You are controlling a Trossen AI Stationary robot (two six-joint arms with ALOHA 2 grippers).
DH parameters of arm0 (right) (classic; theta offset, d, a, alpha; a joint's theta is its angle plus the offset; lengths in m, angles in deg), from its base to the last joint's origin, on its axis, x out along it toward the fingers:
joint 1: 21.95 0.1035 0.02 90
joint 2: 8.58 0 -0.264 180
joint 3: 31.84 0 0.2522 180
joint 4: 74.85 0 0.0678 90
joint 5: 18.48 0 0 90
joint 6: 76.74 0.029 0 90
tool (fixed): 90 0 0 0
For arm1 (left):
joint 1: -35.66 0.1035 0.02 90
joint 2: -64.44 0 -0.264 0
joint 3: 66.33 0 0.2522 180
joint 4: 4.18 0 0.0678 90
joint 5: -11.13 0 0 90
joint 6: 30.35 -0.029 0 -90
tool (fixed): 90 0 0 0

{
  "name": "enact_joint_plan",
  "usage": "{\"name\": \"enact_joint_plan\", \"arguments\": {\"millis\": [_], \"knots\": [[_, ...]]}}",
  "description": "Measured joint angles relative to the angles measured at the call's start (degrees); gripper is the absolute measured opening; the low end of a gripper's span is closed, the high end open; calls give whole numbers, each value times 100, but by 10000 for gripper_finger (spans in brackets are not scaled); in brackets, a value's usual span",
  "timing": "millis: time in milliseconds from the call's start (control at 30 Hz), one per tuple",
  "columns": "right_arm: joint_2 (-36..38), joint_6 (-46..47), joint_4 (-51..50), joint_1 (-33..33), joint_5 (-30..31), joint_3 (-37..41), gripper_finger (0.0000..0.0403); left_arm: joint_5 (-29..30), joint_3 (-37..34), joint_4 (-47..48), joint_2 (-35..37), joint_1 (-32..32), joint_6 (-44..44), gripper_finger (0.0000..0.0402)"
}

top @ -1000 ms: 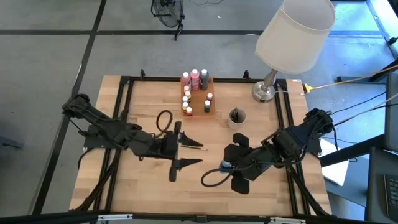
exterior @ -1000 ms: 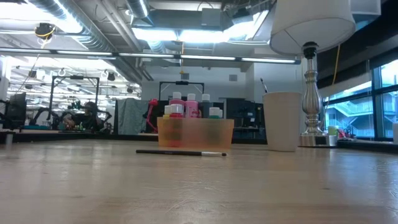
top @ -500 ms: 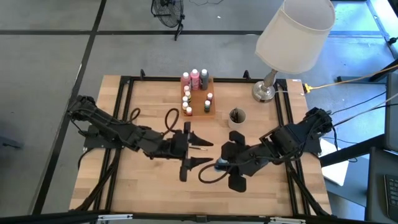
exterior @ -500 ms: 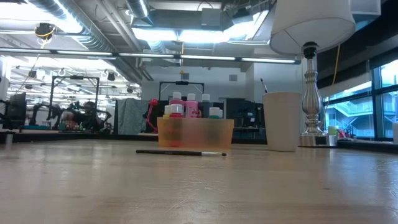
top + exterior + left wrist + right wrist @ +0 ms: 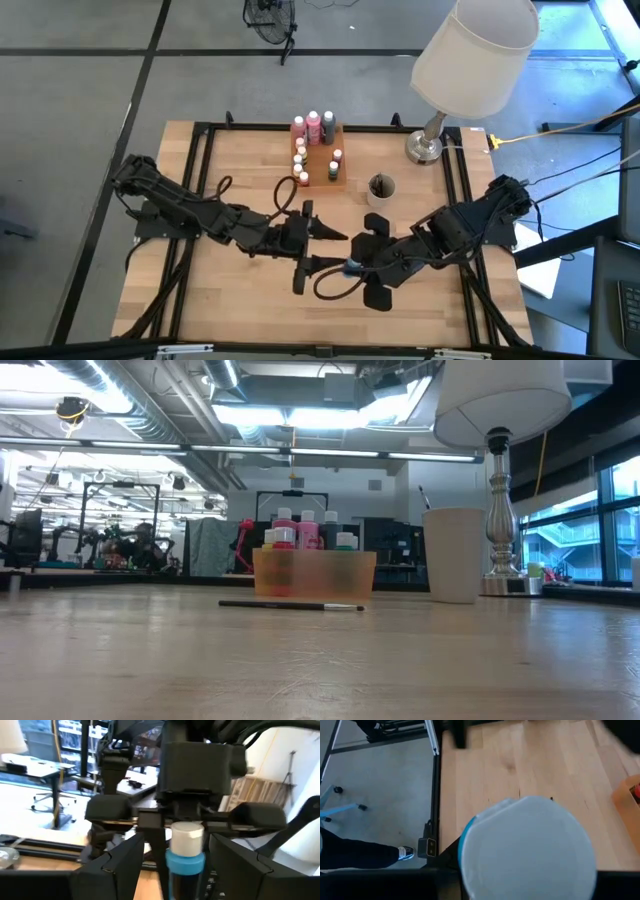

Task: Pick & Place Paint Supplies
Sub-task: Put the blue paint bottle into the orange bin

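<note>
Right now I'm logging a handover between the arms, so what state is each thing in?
Blue paint bottle with white cap: capped, held in the right gripper.
Left gripper: open, fingers either side of the bottle.
Translucent orange tray: holding upright, capped bottles.
Thin dark paintbrush: lying flat on the table.
Small round grey cup: upright, dark brushes inside.

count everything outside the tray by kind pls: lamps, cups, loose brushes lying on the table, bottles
lamp: 1
cup: 1
loose brush: 1
blue bottle, held off the table: 1
total: 4
</note>
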Motion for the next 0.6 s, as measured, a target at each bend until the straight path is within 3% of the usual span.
{"name": "enact_joint_plan", "arguments": {"millis": [600], "knots": [[0,-231,176,-159,55,0,115,-175,0,-177,-217,23,-8,222]]}}
